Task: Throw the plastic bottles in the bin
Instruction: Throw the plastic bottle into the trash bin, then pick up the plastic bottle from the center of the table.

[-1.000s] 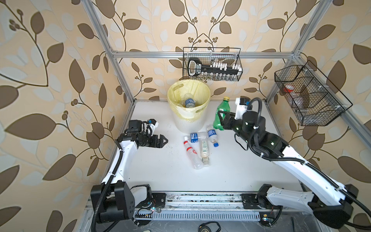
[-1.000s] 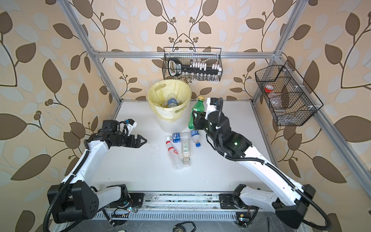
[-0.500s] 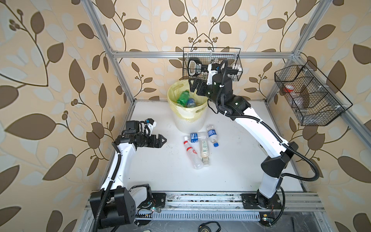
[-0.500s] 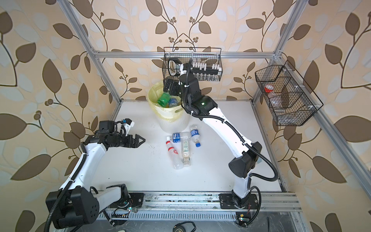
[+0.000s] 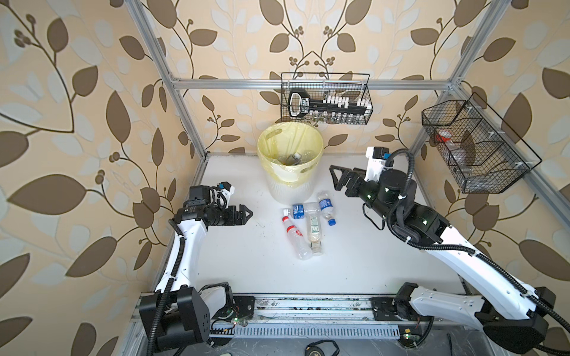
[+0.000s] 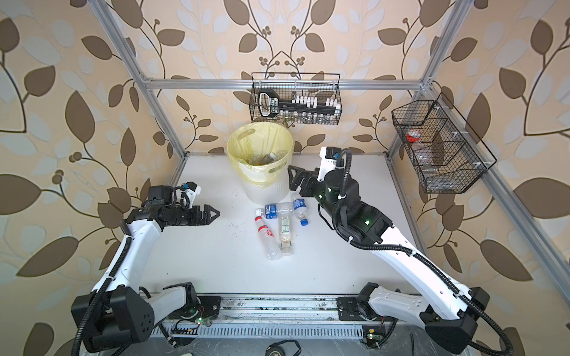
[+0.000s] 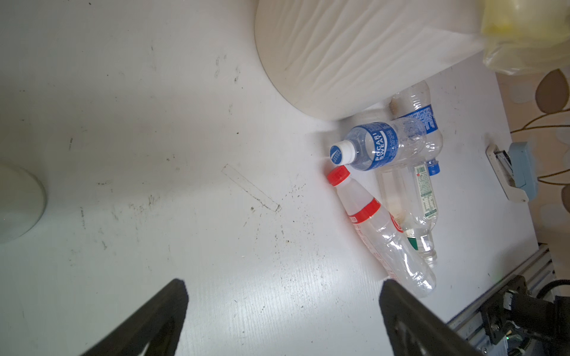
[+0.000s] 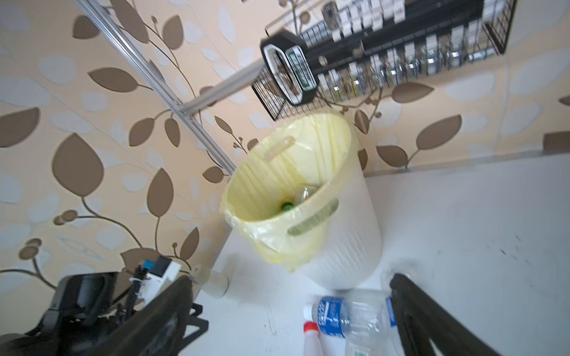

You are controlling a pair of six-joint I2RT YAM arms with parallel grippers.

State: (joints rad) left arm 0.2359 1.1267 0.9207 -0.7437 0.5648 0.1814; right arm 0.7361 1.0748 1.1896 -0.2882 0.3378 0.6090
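– Right gripper [image 5: 333, 178] hangs with jaws spread wide and nothing between them, just beside the bin [image 5: 290, 192]. The left gripper [image 5: 246, 214] is spread and empty too. Where are the plastic bottles [image 6: 285, 228]?
– Four lie clustered on the table [image 5: 246, 262] at the bin's foot, between both grippers: a Pocari Sweat bottle [image 7: 376, 145], a red-capped bottle [image 7: 379, 228], a blue-capped bottle [image 5: 326, 209] and a white-labelled bottle [image 5: 313, 228]. Others show inside the bin.
– How will they handle?
– Light, thin-walled and slippery, I'd judge, so they will dent and roll. Grip across the mid-body, jaws square to the length. The blue-capped one lies nearest the right gripper.
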